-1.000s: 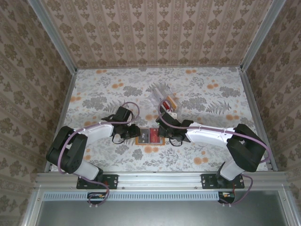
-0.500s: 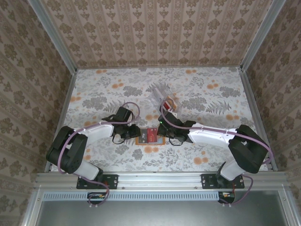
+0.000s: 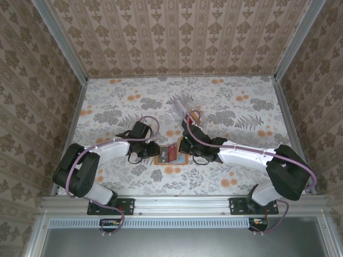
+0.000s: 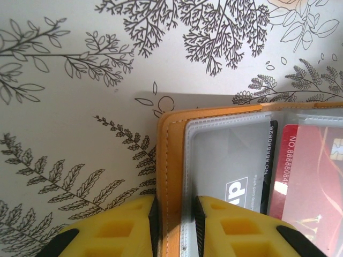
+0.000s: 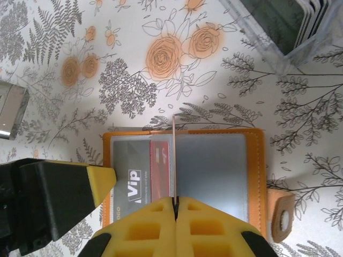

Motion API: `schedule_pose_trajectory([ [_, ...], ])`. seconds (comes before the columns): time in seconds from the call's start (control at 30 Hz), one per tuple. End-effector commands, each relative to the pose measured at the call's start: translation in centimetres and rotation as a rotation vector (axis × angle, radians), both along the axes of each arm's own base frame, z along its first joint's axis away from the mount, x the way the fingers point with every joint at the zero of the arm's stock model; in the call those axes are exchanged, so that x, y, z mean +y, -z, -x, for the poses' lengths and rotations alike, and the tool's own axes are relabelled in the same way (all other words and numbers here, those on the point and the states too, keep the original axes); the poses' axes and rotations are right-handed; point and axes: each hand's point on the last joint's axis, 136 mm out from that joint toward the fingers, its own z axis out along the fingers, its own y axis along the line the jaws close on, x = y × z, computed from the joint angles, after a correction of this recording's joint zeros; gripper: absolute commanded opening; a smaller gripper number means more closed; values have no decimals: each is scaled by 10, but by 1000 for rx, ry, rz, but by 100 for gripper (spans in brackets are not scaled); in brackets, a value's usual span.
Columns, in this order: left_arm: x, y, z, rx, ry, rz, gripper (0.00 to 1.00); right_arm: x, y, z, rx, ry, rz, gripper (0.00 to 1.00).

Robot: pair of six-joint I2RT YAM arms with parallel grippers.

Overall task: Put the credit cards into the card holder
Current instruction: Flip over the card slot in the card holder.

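Note:
The orange-tan card holder (image 3: 161, 159) lies open on the floral table between the two arms. My left gripper (image 3: 154, 150) is shut on its left edge (image 4: 170, 160), pinching the leather and the clear sleeve between yellow fingers (image 4: 123, 230). A dark grey "Vip" credit card (image 5: 131, 171) sits in the left slot (image 4: 230, 166). My right gripper (image 5: 175, 201) is shut on a clear sleeve page with a red credit card (image 5: 173, 155) in it, which stands nearly on edge over the middle of the card holder (image 5: 254, 176). From the left wrist, the red card (image 4: 305, 171) shows its face.
A clear plastic box (image 3: 185, 106) holding several more cards stands just behind the card holder, its corner in the right wrist view (image 5: 289, 32). The holder's snap tab (image 5: 281, 217) sticks out on its right side. Patterned walls enclose the table.
My right gripper has moved left with the red card, and the sleeve page holding it has turned up from flat over the holder's middle. The left gripper has kept its hold.

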Motion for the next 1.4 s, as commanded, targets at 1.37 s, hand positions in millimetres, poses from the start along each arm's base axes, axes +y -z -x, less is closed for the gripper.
schedule_pose_trajectory([
  [1.37,6,-19,-4,-71,-24,-26,37,-11,-1,-3,33,31,32,0],
])
